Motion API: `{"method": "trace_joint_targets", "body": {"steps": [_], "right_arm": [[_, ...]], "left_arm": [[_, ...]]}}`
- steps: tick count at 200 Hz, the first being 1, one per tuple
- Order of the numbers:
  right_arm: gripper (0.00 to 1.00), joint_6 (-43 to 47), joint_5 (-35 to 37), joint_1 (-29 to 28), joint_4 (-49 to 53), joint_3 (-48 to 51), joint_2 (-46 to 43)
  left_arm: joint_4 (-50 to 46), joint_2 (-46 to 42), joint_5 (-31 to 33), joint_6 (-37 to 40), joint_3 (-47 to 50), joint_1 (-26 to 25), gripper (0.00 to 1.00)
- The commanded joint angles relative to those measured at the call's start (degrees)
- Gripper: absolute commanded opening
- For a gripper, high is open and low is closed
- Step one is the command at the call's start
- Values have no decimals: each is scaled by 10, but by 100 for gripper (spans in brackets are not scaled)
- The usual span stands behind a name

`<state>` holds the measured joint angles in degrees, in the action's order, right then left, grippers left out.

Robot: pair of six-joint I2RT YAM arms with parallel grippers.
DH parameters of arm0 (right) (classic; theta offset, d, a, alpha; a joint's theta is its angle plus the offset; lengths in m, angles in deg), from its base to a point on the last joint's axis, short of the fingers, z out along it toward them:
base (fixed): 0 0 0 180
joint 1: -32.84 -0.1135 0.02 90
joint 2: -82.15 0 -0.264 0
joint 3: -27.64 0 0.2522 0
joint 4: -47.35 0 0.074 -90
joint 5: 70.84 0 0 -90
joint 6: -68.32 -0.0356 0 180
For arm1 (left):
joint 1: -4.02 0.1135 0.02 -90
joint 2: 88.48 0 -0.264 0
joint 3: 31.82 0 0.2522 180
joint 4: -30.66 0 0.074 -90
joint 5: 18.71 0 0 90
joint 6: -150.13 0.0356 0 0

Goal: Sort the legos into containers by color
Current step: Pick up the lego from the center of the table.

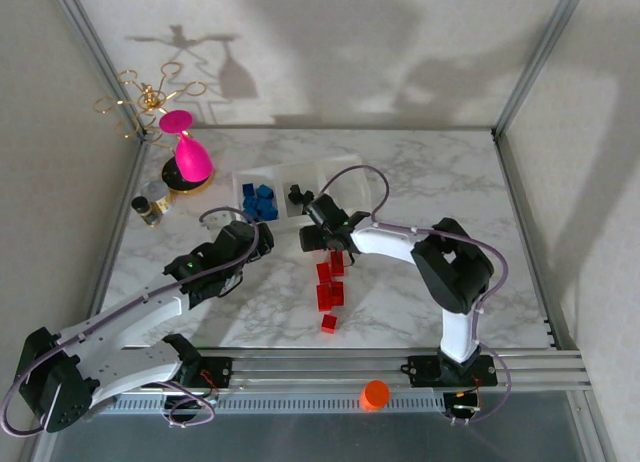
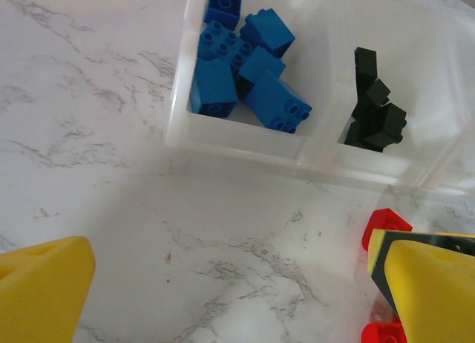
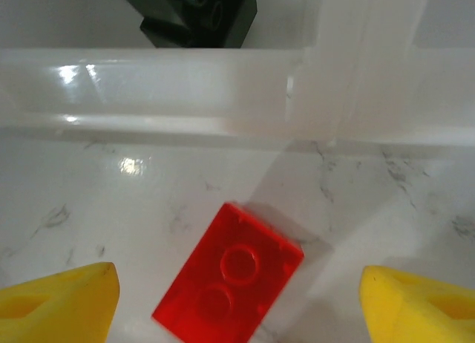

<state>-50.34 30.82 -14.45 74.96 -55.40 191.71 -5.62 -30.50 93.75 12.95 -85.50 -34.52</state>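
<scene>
Red lego [image 3: 228, 272] under splayed right gripper [image 3: 237, 304]

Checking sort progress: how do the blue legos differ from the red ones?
The blue legos sit inside the left bin. The red legos lie on the table in front of the bins. The blue ones are heaped together, some of them tilted, while the red ones are strung out in a loose line. Both are small studded bricks.

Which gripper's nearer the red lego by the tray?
Right. The right gripper, open, straddles the red lego; the left gripper sits to its left, before the blue legos.
</scene>
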Motion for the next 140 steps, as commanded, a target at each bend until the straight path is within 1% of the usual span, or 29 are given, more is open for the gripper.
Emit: {"method": "trace_joint_targets", "body": {"steps": [1, 27, 61, 93, 130, 140], "right_arm": [[81, -28, 52, -8, 22, -26, 23], [74, -36, 82, -7, 34, -34, 36], [60, -23, 83, -8, 28, -12, 22], [45, -15, 53, -8, 11, 3, 15], [35, -6, 33, -8, 3, 5, 8], [34, -2, 27, -7, 1, 7, 1]], "left_arm": [[7, -8, 25, -17, 10, -1, 100], [6, 3, 22, -20, 7, -1, 100], [21, 15, 8, -21, 11, -1, 100], [26, 25, 2, -23, 8, -2, 100], [18, 24, 4, -22, 3, -2, 100], [15, 23, 5, -23, 2, -2, 100]]}}
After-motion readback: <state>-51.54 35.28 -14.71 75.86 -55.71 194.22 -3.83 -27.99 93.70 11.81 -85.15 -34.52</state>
